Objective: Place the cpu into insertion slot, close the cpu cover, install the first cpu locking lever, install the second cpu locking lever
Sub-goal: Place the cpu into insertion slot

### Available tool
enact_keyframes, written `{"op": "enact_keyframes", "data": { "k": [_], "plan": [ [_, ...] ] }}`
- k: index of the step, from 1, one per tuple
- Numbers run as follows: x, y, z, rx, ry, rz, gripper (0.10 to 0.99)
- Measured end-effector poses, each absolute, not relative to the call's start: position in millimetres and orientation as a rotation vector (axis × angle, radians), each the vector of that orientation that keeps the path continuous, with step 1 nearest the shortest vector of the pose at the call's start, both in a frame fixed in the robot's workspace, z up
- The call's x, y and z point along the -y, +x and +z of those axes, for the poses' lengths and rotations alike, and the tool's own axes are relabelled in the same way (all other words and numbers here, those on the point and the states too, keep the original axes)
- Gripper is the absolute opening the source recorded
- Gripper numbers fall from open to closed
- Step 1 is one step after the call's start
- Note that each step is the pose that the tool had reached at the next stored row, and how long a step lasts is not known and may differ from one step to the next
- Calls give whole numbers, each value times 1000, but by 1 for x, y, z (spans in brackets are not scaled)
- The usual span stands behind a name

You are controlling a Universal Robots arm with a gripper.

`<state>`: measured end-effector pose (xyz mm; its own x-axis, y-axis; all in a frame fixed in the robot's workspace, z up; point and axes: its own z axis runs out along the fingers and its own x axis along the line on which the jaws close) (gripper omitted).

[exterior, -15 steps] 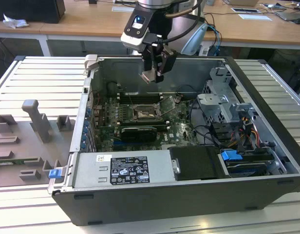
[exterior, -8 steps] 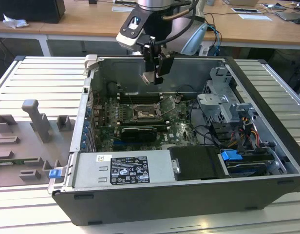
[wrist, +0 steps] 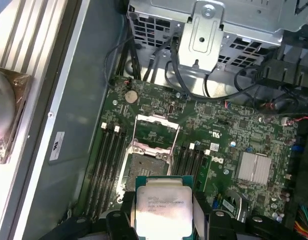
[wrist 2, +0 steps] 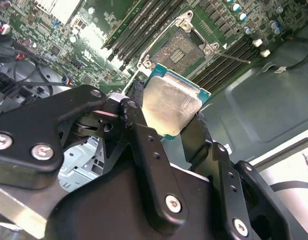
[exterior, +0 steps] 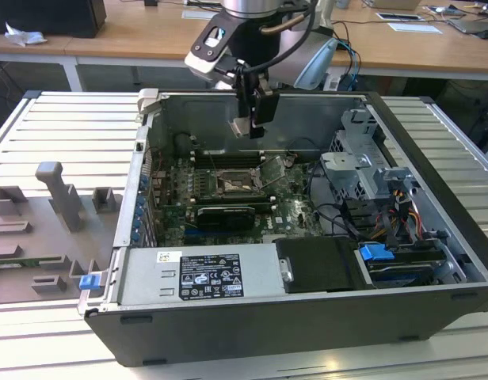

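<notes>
My gripper hangs inside the open computer case, shut on the cpu. The cpu is a square chip with a pale silver face and green edge, clamped between two black fingers. In the second wrist view the cpu sits above and short of the insertion slot. That slot, a dark square with a grey metal rim, lies open on the green board, below the chip. The cpu cover stands swung open at the slot's right edge in the exterior view. In the exterior view the slot is well below the gripper.
Long memory slots flank the socket on both sides. A long black card lies in front of the socket. A metal drive cage and cables fill the exterior view's right; a power supply sits in front. Grey fixtures stand outside the case.
</notes>
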<state>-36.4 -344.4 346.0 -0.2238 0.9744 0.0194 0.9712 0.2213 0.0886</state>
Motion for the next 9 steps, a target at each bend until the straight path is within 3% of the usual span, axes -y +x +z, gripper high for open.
{"op": "enact_keyframes", "data": {
  "k": [9],
  "plan": [
    [344, -36, 344, -2403, 1956, 125, 541]
  ]
}}
